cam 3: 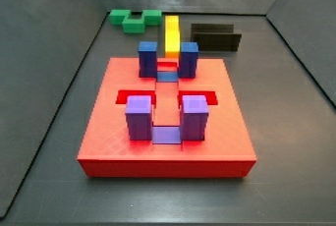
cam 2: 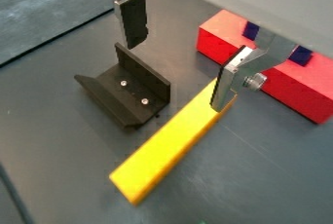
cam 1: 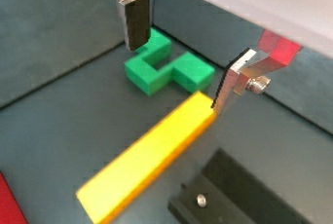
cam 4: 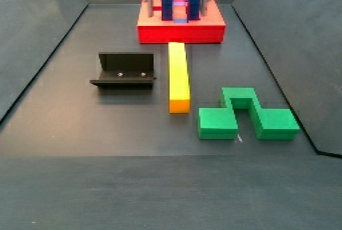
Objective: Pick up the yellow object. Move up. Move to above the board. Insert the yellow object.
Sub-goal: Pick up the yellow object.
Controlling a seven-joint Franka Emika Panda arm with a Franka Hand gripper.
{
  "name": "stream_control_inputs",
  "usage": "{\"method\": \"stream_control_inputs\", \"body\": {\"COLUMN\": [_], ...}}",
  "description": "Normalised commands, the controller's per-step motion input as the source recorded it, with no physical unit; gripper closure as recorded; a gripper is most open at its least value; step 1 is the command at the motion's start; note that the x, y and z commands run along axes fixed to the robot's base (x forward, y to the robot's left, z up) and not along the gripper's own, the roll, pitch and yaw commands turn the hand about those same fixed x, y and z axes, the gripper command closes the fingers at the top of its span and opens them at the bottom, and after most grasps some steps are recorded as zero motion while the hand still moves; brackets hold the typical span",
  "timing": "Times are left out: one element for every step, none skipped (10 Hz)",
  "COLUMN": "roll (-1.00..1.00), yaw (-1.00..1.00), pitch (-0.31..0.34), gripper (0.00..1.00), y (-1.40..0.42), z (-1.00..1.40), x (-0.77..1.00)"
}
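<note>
We see a dark grey floor (cam 4: 80, 174) with grey walls. The yellow object (cam 4: 178, 74) lies mid-frame, below the board (cam 4: 181, 29). The gripper (cam 2: 176, 53) hangs above it, jaws apart, empty.

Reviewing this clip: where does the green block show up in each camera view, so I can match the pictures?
Wrist view: green block between the gripper fingers, beyond the yellow object.
Wrist view: not in it; the fixture shows instead.
Side view: far end, behind the board, block at.
Side view: near right, block at.
Shared landmark: the yellow object, lying beside the block.
</note>
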Motion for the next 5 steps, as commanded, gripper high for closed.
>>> {"method": "stream_control_inputs", "body": {"roll": [0.02, 0.0, 0.0, 0.0, 0.0], "yaw": [0.0, 0.0, 0.0, 0.0, 0.0], "pitch": [-0.126, -0.231, -0.257, -0.237, -0.201], "gripper": [0.0, 0.0, 0.0, 0.0, 0.0], "y": [-0.14, -0.07, 0.0, 0.0, 0.0], "z": [-0.52, -0.58, -0.61, -0.58, -0.65], "x": [0.18, 0.0, -0.05, -0.16, -0.14]}}
